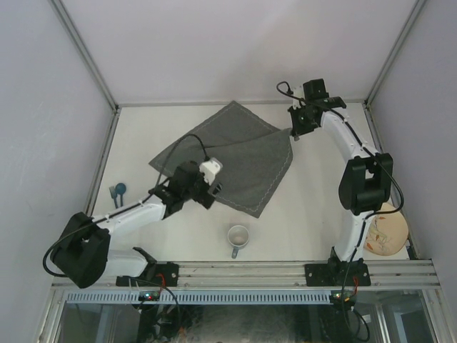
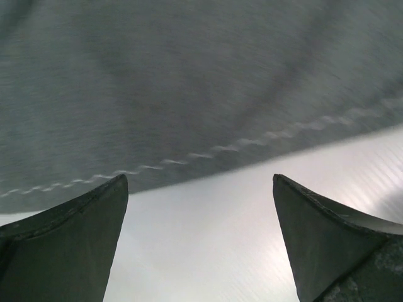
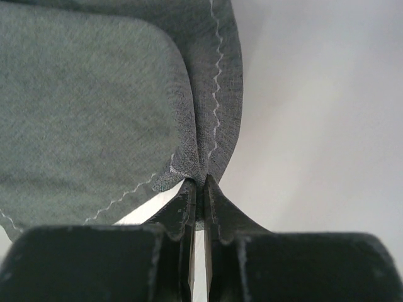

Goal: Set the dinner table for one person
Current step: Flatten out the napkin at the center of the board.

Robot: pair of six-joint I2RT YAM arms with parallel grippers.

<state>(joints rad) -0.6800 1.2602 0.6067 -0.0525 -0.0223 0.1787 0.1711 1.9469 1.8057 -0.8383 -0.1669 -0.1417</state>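
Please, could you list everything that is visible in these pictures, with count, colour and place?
dinner table: one, off-white, under everything
cloth: one, dark grey, pale stitching, table middle
mug: one, pale, near the cloth's front corner
plate: one, beige, near right corner, partly hidden
cutlery: count unclear, bluish, left edge
left fingers: two, black, open, at cloth's near edge
right fingers: two, black, shut on cloth's right corner

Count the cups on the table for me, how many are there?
1. The cup sits on the table near the front edge, just in front of the grey cloth. Another could hide under the cloth.
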